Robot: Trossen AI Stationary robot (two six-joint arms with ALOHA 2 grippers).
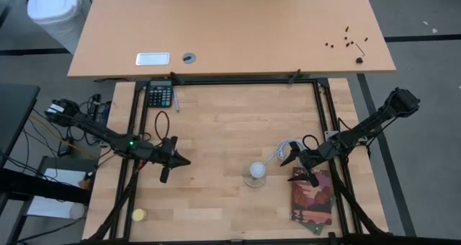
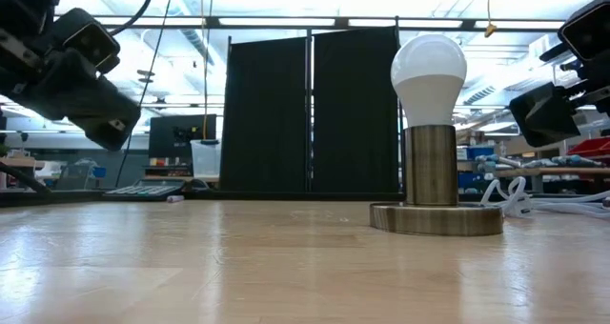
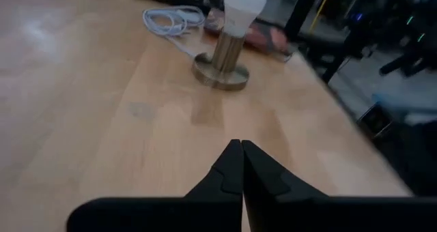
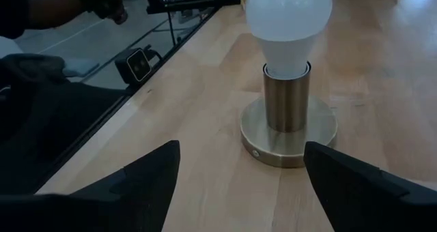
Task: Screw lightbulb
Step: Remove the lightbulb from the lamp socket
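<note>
- Lightbulb (image 4: 288,17) stands upright, its long axis vertical, seated in the brass socket (image 4: 287,109) on the table (image 1: 216,140).
- Right gripper (image 1: 305,166) hovers just beside the socket, jaws wide apart, empty, facing the bulb.
- Left gripper (image 1: 171,161), jaws together, waits well apart from the socket, so the right arm is nearer.

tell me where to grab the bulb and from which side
Grip the bulb across its widest rounded part, above the brass socket. It stands upright in the socket, so level jaws on opposite sides would probably suit turning it. The right gripper is open and already faces it; the left gripper is shut and farther off.
</note>
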